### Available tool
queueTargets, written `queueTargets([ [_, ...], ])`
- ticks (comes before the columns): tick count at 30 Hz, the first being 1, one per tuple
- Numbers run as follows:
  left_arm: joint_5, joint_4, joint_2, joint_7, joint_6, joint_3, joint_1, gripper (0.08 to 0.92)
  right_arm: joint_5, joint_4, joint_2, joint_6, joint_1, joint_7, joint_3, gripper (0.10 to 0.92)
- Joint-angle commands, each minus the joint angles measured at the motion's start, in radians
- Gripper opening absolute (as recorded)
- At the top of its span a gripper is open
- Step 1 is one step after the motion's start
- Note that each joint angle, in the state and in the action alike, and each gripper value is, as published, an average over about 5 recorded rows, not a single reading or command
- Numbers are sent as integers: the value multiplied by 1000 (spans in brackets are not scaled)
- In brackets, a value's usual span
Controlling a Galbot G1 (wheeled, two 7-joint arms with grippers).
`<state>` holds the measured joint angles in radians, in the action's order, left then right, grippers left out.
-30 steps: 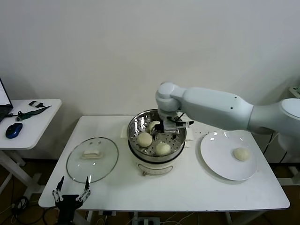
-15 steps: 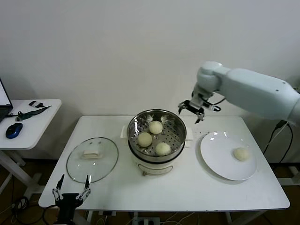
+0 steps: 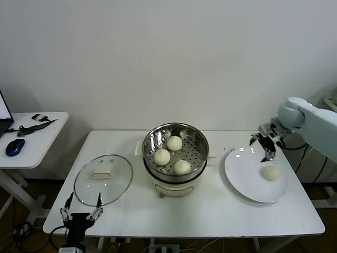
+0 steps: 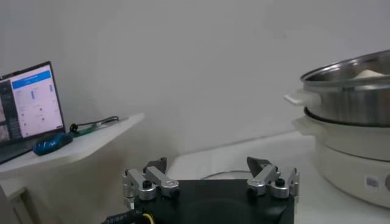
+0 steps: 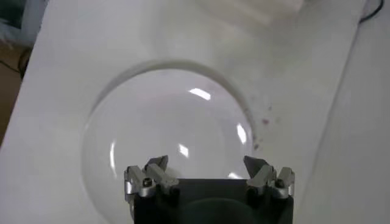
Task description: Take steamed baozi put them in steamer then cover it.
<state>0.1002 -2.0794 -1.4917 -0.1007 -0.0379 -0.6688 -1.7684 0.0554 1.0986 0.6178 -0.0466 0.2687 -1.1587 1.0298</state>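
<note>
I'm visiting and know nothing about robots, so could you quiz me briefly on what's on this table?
1. How many baozi lie in the steamer?
2. True or false: the cover sits on the steamer.
3. Where is the right claw? A) inside the steamer B) above the far edge of the plate C) on the cover

Key:
1. Three; a fourth lies on the plate.
2. False; it lies on the table, left of the steamer.
3. B, open and empty. The left claw waits, open, at the table's front-left edge.

We find no legible text: the laptop screen (image 4: 31,99) on the side table shows blue panels too small to read, as is the label on the steamer (image 4: 350,109) base.
</note>
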Motion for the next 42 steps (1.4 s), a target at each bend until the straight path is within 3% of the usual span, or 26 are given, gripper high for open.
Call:
queueTargets([
  [1,0,-4,-1,1,8,-4,19,823,195,-229,-19,-55,-374,-16,-419,823],
  [21,18,28,-5,-1,0,-5,18,823,371,-488,231,-112,-371,-5,-551,823],
  [36,19,33,-3,-2,0,-6,22,823,396,-548,254,-120,-342,-13,-566,823],
  [42,22,31,-4,-3,-1,-10,15,823,368,-554,258,-113,-338,-14,-561,762],
])
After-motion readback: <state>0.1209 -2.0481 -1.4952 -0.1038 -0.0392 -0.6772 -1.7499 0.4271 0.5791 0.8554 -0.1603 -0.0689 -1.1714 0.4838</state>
